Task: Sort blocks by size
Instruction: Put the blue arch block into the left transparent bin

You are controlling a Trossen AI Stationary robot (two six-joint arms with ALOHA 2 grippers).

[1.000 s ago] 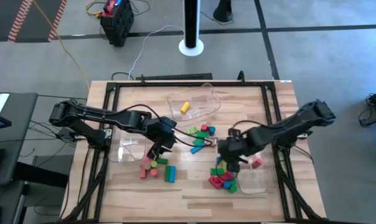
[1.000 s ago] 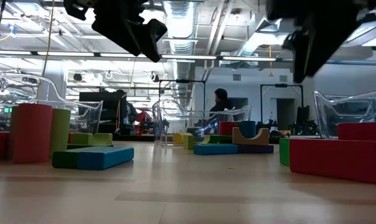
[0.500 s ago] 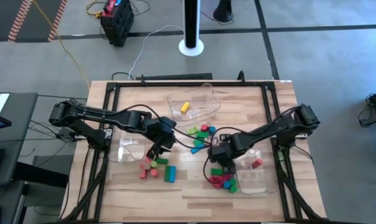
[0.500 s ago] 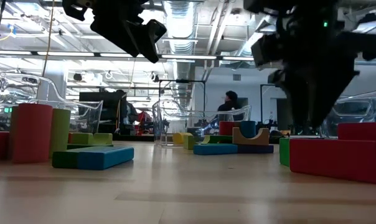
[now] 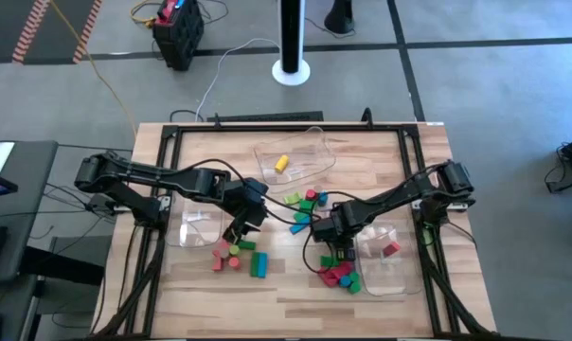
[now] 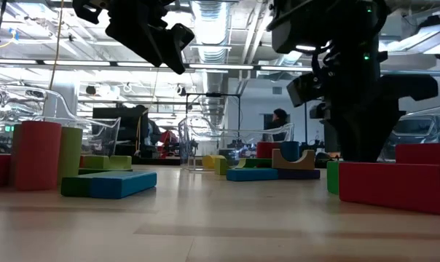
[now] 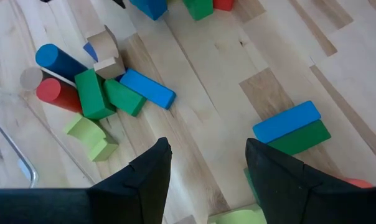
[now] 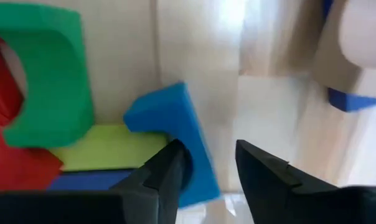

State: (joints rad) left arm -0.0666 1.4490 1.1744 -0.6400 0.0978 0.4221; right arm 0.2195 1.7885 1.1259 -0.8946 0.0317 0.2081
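The blocks lie in three heaps on the wooden table: a near-left heap point(image 5: 237, 256), a middle heap point(image 5: 307, 203) and a near-right heap point(image 5: 339, 273). My right gripper point(image 5: 337, 250) points straight down into the near-right heap. Its fingers stand open on either side of a blue block point(image 8: 175, 140), which lies beside a green arch point(image 8: 48, 74), a light green block point(image 8: 107, 148) and red blocks point(image 8: 14, 165). My left gripper point(image 7: 206, 180) hangs open above the near-left heap, with nothing between its fingers. My right gripper comes from above over one end of the blue block point(image 8: 194, 168). One finger point(image 8: 166, 177) stands right against the block's side, while bare table shows between the block and the other finger point(image 8: 263, 180). Whether it touches the block I cannot tell. The block lies on the table.
Three clear bins stand around the heaps: a far one point(image 5: 310, 152) with a yellow block point(image 5: 281, 163), a left one point(image 5: 199, 227) and a right one point(image 5: 392, 275) with a red block point(image 5: 391, 249). Bare wood lies between the near heaps point(image 5: 291, 275).
My right gripper has sunk down onto the near-right heap, shifting a little toward the table's left edge, and its wrist has turned to point straight down. The blocks lie as before.
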